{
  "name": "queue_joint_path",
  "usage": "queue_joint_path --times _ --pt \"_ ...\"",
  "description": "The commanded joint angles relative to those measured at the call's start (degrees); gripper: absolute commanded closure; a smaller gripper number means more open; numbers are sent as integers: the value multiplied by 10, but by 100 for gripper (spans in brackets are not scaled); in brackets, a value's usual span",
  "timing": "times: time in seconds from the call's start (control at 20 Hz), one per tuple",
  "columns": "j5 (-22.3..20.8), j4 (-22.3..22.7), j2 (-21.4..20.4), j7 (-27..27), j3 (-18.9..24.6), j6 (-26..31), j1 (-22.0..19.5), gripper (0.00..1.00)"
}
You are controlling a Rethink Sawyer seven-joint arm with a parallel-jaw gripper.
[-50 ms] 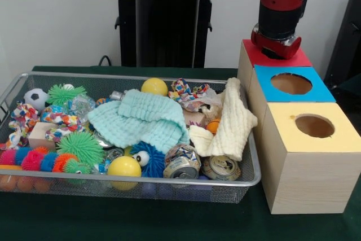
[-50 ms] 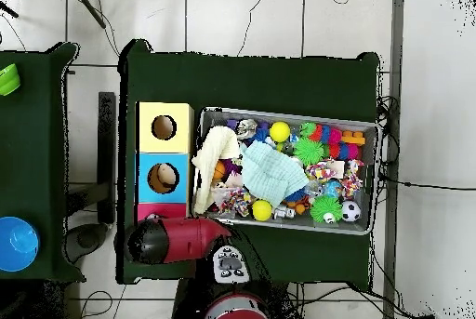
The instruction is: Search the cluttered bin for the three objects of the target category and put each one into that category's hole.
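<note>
The wire bin (image 1: 256,174) is full of mixed toys, cans and cloths. Two crushed cans (image 1: 181,165) (image 1: 221,167) lie at its front right, and a third can (image 1: 117,96) shows at the back. A mint cloth (image 1: 141,119) and a cream cloth (image 1: 231,122) cover the middle and right. Yellow balls (image 1: 124,166) (image 1: 154,86) and a soccer ball (image 1: 36,98) lie among the toys. Beside the bin stand three boxes: yellow (image 1: 316,139), blue (image 1: 290,97) and red (image 1: 256,55). The arm's end (image 1: 276,43) sits down on the red box top, hiding its hole and the gripper.
Green spiky balls (image 1: 83,146) and a blue fuzzy toy with eyes (image 1: 148,159) fill the bin's left and front. In the overhead view, the arm (image 2: 177,239) lies over the red box (image 2: 160,211), and a second green table (image 2: 37,148) holds a blue bowl (image 2: 17,244).
</note>
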Motion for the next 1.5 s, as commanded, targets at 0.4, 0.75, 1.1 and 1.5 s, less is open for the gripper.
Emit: queue_joint_path --times 0.4,0.75,1.1,1.5 --pt "-24 -6 24 -17 -3 101 -36 100" --pt "-27 17 -107 -14 -27 178 -15 100" --pt "-43 20 -199 -23 -42 249 -7 100" --pt "-63 14 -197 -27 -47 247 -13 100"
